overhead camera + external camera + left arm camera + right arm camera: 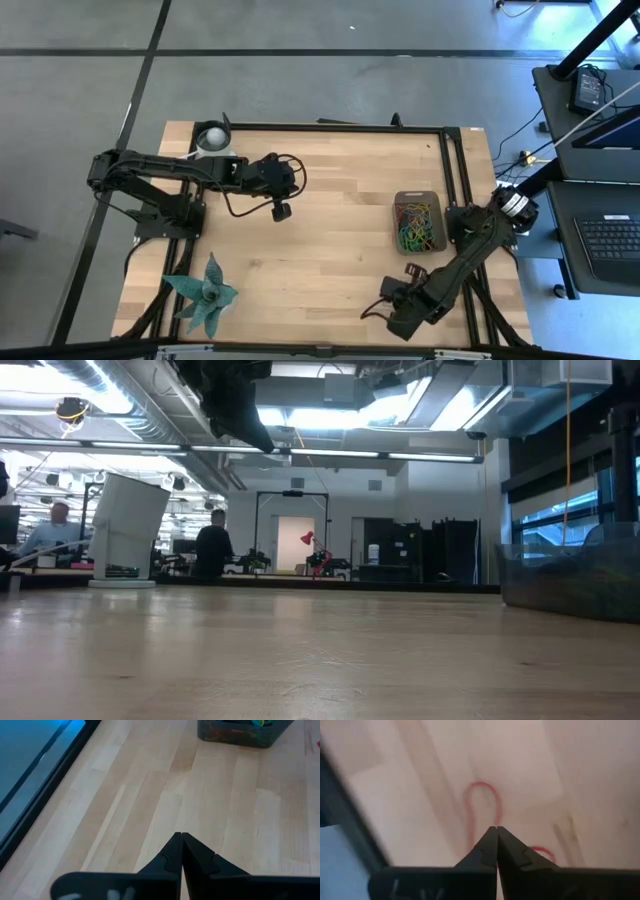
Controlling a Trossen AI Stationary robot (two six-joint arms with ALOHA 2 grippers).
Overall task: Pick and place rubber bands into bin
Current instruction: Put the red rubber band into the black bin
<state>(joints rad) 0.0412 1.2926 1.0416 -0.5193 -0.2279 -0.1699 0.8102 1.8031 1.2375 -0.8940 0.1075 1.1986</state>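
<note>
— Two arms over the wooden table, both with fingers pressed together. Do you see the bin?

— Yes, on the right half of the table, dark grey, holding a tangle of rubber bands in green, yellow, red and orange.

— And the right gripper?

— Low at the near right corner, tips closed. A red band lies on the wood beneath them, a loop showing just ahead of the tips, not pinched there. A second red loop lies on the wood beside the fingers.

— The left gripper?

— Out over the far left middle, well apart from the bin, shut on nothing I can make out.

— Anything else?

— A white cup at the far left edge, and a teal plant-like thing at the near left corner. People are in the room beyond.
</note>
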